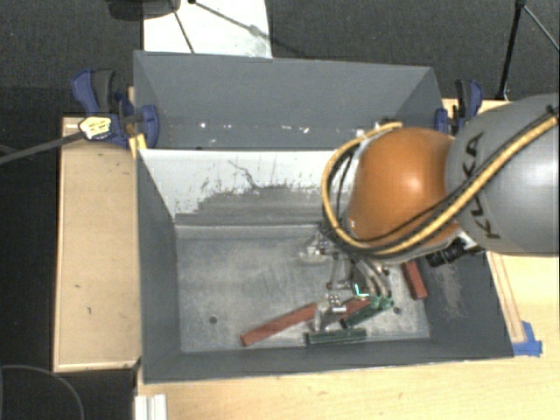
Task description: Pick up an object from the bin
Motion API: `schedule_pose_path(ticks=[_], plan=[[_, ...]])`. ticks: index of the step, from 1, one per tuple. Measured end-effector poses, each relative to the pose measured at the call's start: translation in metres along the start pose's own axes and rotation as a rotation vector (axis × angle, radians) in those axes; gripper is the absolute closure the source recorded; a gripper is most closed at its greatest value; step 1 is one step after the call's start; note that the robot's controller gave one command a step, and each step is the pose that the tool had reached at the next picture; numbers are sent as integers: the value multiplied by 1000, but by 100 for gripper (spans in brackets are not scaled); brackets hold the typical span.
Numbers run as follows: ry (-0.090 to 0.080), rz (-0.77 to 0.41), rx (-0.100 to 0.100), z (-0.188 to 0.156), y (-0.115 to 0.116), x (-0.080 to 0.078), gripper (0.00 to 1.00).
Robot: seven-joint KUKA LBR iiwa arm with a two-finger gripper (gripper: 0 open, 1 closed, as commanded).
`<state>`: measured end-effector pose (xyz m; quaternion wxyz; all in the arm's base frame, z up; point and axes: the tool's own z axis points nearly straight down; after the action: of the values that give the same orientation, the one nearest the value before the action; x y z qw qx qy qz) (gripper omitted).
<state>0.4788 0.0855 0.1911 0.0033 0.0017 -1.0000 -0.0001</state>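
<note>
**Bin** [219,261]: grey metal with sloped walls, filling the middle of the frame. Its floor is scuffed and mostly bare on the left. The loose contents lie in the lower right part of the floor.

**Arm** [516,191]: grey, entering from the right edge at mid-height and reaching down and left into the bin.

**Cover** [398,182]: an orange dome on the wrist, right of centre, above the bin's right half.

**Cable** [494,171]: yellow and black, running from the arm across the cover and looping round its left side.

**Gripper** [334,309]: a metal assembly hanging below the cover, low in the bin, lower right of centre. Its tip is at the right end of the stick and just above the bar. How far it is open cannot be told, nor whether it has hold of anything.

**Stick** [276,326]: long, red-brown, lying flat. It slants from the lower centre of the floor up and right to the gripper.

**Bar** [337,339]: dark green, flat, near the front wall, just below the gripper.

**Green piece** [374,308]: small, just right of the gripper.

**Block** [415,280]: short, red-brown, to the upper right of the gripper, near the right wall.
</note>
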Motion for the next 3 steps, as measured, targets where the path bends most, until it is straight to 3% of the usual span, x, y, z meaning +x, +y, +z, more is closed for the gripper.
schedule_pose_path(ticks=[1, 2, 3], plan=[[-8, 3, -1, -4, 0, -2, 0], [-15, -65, -1, 39, 2, -13, 0], [-22, -69, -4, 116, 1, -20, 100]])
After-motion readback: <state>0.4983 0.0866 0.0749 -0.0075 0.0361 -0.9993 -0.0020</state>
